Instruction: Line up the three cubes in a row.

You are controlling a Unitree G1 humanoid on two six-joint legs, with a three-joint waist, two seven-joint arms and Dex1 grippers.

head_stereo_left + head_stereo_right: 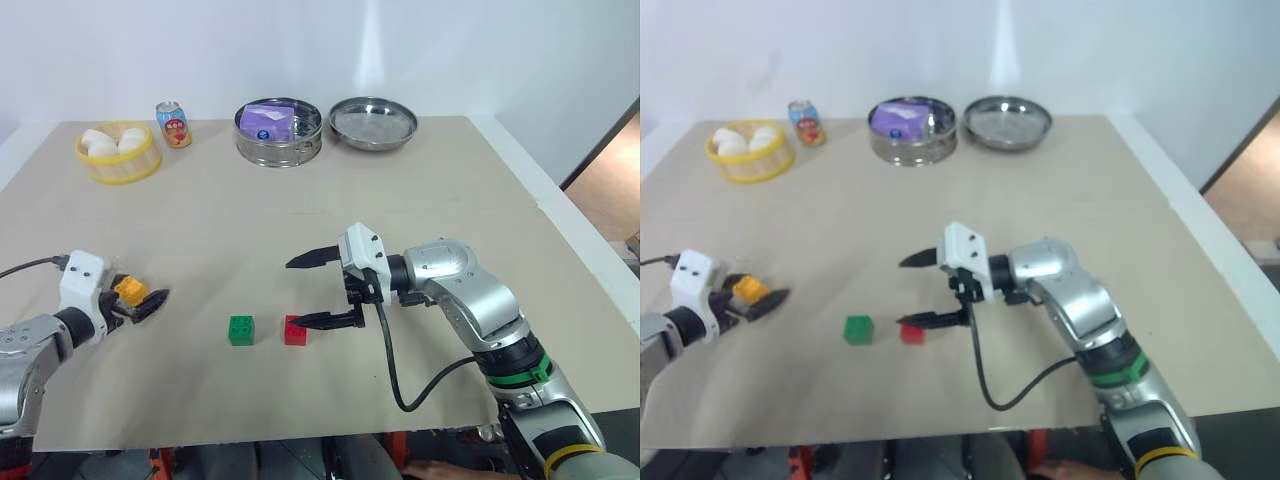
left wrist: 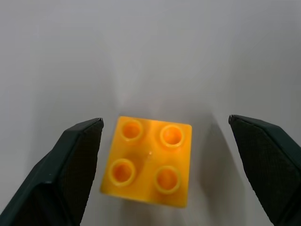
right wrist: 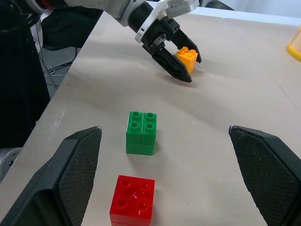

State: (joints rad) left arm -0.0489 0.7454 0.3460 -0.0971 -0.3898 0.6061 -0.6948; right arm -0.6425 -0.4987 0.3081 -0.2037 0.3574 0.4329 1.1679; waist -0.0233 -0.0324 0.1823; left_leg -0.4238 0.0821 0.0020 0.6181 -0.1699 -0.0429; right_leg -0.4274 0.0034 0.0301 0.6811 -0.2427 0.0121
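Orange-yellow cube (image 2: 148, 162) sits between the spread fingers of the left gripper (image 1: 140, 300), gaps visible both sides in the wrist view; right gripper (image 1: 318, 290) gapes over the red cube (image 1: 295, 330), green cube (image 1: 241, 330) beside it.

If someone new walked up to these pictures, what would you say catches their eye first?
Probably the bright orange-yellow cube framed between the left gripper's open black fingers at the table's left side, with gaps on both sides of it. Next come the green cube and red cube sitting side by side, slightly apart, near the front edge. The right gripper hovers wide open just beside the red one.
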